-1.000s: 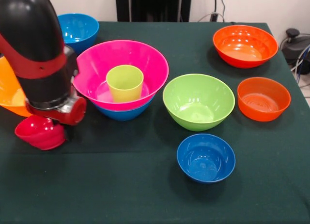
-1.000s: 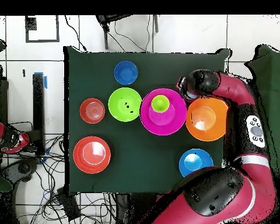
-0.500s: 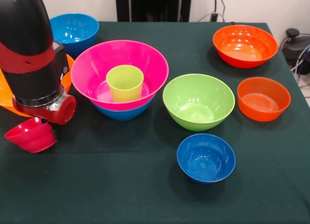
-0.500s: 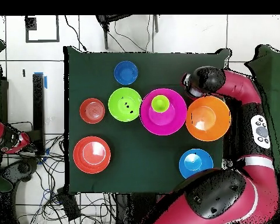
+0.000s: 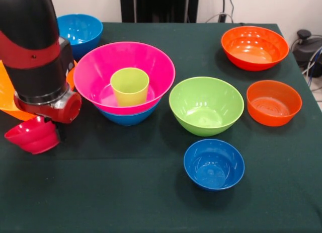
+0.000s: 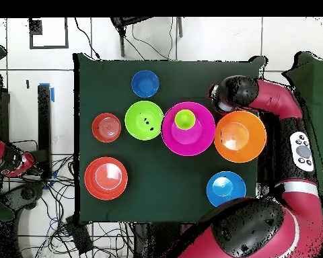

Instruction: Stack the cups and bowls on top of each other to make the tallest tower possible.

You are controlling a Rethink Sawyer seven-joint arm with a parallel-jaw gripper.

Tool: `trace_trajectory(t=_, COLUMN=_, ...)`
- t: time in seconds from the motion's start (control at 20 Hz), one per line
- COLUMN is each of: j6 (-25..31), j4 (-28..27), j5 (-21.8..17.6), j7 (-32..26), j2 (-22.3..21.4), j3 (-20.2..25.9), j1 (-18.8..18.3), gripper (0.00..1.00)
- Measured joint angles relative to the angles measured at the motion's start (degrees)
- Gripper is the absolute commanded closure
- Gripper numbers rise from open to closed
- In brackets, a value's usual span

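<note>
- Gripper (image 5: 48,126) clamps the small crimson bowl (image 5: 31,136), tilted, at the table's (image 5: 151,203) nine o'clock
- Lime cup (image 5: 130,85) stands in the pink bowl (image 5: 156,67) atop a blue bowl (image 5: 128,117), centre

Front view slants down on table (image 5: 151,203); overhead straight down.
</note>
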Motion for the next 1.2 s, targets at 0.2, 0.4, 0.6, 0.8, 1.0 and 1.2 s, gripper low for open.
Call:
trace_trajectory(t=0.2, j6=0.0, j4=2.06, j5=0.0, j7=0.0, j2=-3.98, j3=-0.03, j1=0.05, gripper=1.0)
trace_trajectory(t=0.4, j6=0.01, j4=3.05, j5=0.19, j7=0.0, j2=-6.8, j3=-0.02, j1=0.01, gripper=1.0)
trace_trajectory(t=0.6, j6=0.01, j4=4.69, j5=2.09, j7=0.0, j2=-10.22, j3=0.82, j1=-0.74, gripper=1.0)
trace_trajectory(t=0.8, j6=0.01, j4=6.93, j5=4.36, j7=0.0, j2=-13.17, j3=1.52, j1=-1.51, gripper=1.0)
trace_trajectory(t=1.0, j6=0.01, j4=8.97, j5=5.36, j7=0.0, j2=-15.46, j3=1.53, j1=-1.28, gripper=1.0)
trace_trajectory(t=1.2, j6=0.04, j4=11.08, j5=6.01, j7=0.0, j2=-18.0, j3=1.51, j1=-0.5, gripper=1.0)
